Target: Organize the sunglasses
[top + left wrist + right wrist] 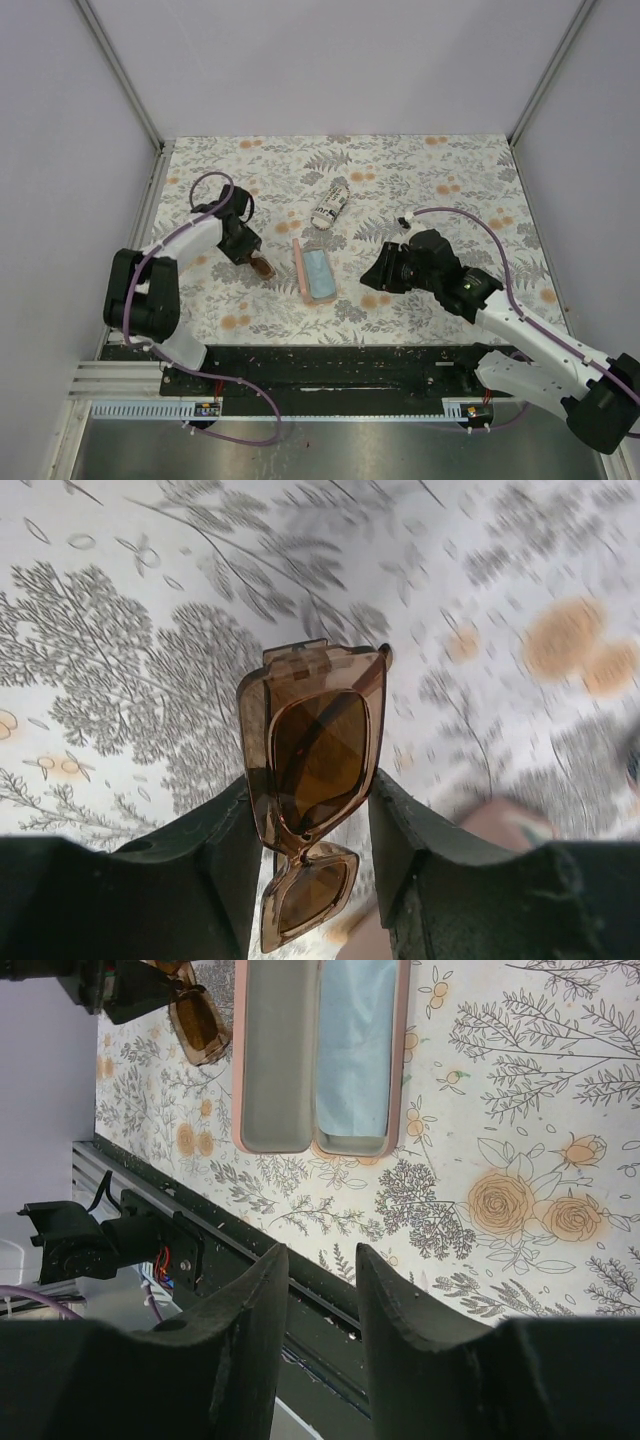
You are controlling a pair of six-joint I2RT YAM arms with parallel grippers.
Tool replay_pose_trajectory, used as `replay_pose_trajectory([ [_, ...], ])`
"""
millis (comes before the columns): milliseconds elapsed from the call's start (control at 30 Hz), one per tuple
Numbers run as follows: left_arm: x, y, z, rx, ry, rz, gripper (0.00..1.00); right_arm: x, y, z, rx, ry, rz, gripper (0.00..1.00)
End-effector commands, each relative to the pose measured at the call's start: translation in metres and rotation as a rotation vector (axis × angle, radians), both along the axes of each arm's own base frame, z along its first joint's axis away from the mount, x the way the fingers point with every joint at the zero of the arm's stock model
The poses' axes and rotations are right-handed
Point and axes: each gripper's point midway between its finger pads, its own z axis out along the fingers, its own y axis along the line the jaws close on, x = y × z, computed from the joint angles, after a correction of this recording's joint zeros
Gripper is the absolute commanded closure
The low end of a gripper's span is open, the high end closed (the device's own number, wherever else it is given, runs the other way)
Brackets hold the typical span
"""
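Left wrist view has the brown sunglasses [315, 760] folded and standing on end between the two dark fingers [215, 865] of the left gripper [312, 798], which is clamped on the frame from both sides; one brown lens faces the camera above the fingertips and the second lens hangs lower in the gap between them. The floral tablecloth [120, 680] behind is blurred, so I cannot tell whether the pair touches it or hangs clear. From the top external camera the left gripper [248, 252] sits left of centre with the sunglasses [263, 267] poking out toward the pink case [298, 262], just beside its left long edge but apart from it. The case lies open on the table with its two halves side by side; in the right wrist view the half nearer the sunglasses shows a bare grey lining, while the other holds a light blue cloth [355, 1050]. A soft pouch [331, 204] lies farther back, beyond the case, tilted. The right gripper [373, 274] is to the right of the case, near it and pointing toward it; its own camera shows the jaws a little apart with nothing between them, only the tablecloth and the table's dark front rail [230, 1250] visible through the gap
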Motion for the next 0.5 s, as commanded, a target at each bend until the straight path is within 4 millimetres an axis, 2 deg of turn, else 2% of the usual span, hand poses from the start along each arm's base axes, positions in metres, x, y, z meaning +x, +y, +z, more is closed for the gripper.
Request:
replay_pose_trajectory([
  [0, 0.008, -0.031, 0.047, -0.098, -0.24, -0.219, 0.96, 0.002, 0.011, 0.005, 0.057, -0.006, 0.034, 0.59],
  [33, 0.003, -0.038, 0.05, -0.118, -0.26, -0.257, 0.96, 0.001, 0.013, 0.006, 0.063, -0.005, 0.04, 0.59],
  [67, 0.002, -0.043, 0.064, -0.13, -0.317, -0.278, 0.96, 0.001, 0.013, 0.006, 0.065, -0.003, 0.042, 0.59],
  [100, -0.002, -0.056, 0.072, -0.189, -0.348, -0.324, 0.95, 0.0, 0.014, 0.007, 0.071, -0.004, 0.049, 0.59],
  [200, -0.012, -0.104, 0.111, -0.384, -0.495, -0.46, 0.92, -0.002, 0.014, 0.009, 0.081, -0.008, 0.059, 0.59],
  [333, -0.027, -0.17, 0.17, -0.541, -0.709, -0.638, 0.91, -0.001, 0.012, 0.016, 0.094, -0.032, 0.051, 0.59],
  [467, -0.043, -0.218, 0.207, -0.672, -0.814, -0.785, 0.9, 0.0, 0.012, 0.035, 0.129, -0.076, 0.076, 0.59],
])
